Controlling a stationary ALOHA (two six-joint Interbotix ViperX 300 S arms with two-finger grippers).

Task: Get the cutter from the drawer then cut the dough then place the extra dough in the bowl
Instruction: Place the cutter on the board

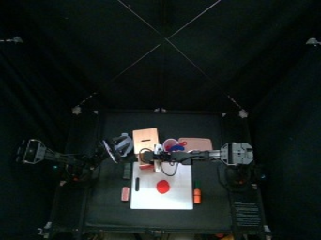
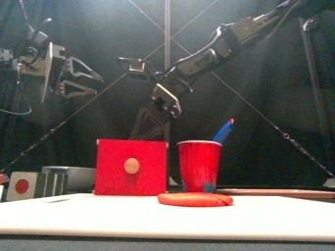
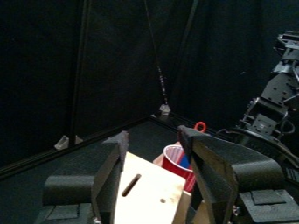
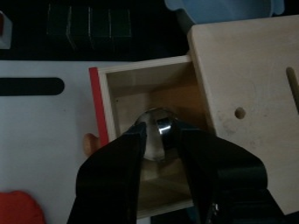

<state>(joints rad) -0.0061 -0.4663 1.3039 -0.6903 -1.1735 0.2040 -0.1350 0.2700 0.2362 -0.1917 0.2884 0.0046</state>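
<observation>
My right end effector (image 4: 158, 133) looks pinched on the cutter (image 4: 159, 122) at the open drawer (image 4: 140, 87); left end effector (image 3: 152, 133) spread, idle. I'd lift straight, clearing the walls, then carry toward the dough (image 2: 195, 199)

drawer (image 4: 146, 96) open above, red cup (image 2: 199, 165) just beside.

Dim booth, black curtains (image 1: 75, 66) swallowing light. Overhead light makes the white cutting board (image 1: 150, 200) brightest; the open drawer (image 4: 135, 87) lies partly shadowed.
</observation>
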